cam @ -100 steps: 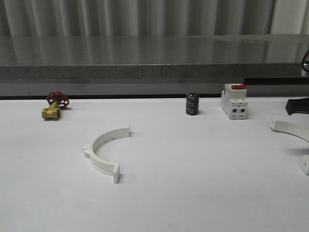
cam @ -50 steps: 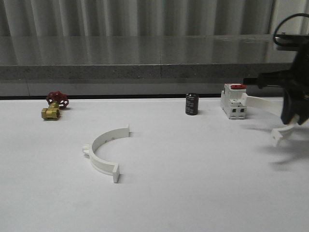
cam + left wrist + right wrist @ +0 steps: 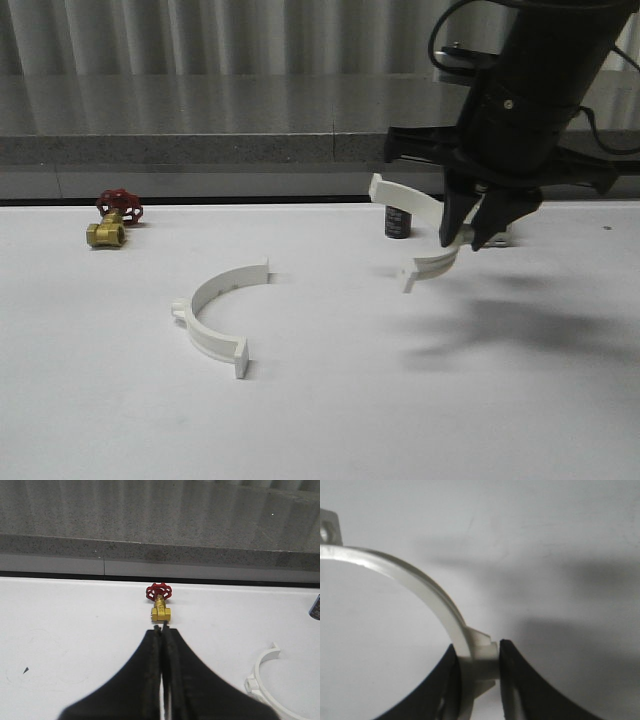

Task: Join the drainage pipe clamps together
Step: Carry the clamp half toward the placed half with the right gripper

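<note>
over on the far left of the white table [image 3: 330, 420], a brass valve [image 3: 110, 220] with a red handwheel sits near the back edge. the left gripper [image 3: 162, 630] points at that valve in its wrist view, its two black fingers [image 3: 150, 680] pressed together with nothing between them.

left of centre, one drainage pipe clamp [image 3: 222, 312] lies flat on the table, its curve bulging left, the small tab on the outer side and the flat flanges at both ends. it is well apart from either gripper. a part of it also shows in the left wrist view [image 3: 267, 685].

right of centre, the second clamp half [image 3: 420, 235] hangs in the air above the table, held by the right gripper [image 3: 468, 240], with a small dark cylinder [image 3: 397, 222] behind it near the back edge. in the right wrist view the fingers [image 3: 445, 685] are closed on the half-ring at its outer tab [image 3: 480, 652], the arc sweeping away from the fingers to a flange with a hole.

a moment ago the right arm stood at the far right edge with the half-ring low beside the white breaker; now it has swung toward the middle, carrying the half higher and closer to the lying one. the lying clamp, valve and cylinder have not moved.
</note>
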`<control>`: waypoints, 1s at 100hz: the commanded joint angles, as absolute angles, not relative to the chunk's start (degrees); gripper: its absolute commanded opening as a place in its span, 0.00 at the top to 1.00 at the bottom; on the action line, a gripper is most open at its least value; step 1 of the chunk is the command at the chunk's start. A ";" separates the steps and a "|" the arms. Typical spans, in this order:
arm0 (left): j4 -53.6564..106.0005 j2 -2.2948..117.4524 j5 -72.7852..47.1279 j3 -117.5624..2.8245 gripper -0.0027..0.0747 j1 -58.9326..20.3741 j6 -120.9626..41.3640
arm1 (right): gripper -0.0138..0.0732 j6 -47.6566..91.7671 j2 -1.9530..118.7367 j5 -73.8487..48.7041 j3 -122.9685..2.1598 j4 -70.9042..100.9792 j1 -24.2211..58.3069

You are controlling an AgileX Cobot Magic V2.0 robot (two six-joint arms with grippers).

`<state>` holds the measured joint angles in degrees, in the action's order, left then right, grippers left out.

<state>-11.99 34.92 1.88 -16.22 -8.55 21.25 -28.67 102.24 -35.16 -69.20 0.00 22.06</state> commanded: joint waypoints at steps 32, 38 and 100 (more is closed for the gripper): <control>-11.83 34.90 6.16 -17.87 0.99 -8.44 21.56 | 0.81 -33.76 109.17 -35.19 -79.44 -0.50 29.82; -11.83 34.90 6.16 -17.87 0.99 -8.44 21.56 | 0.81 -34.40 110.73 -36.25 -80.94 -0.82 30.98; -11.83 34.90 6.16 -17.87 0.99 -8.44 21.56 | 0.81 -43.15 112.25 -39.80 -82.31 -9.18 33.59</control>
<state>-11.99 34.92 1.88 -16.22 -8.55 21.25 -43.06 115.24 -39.85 -80.50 -8.03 33.46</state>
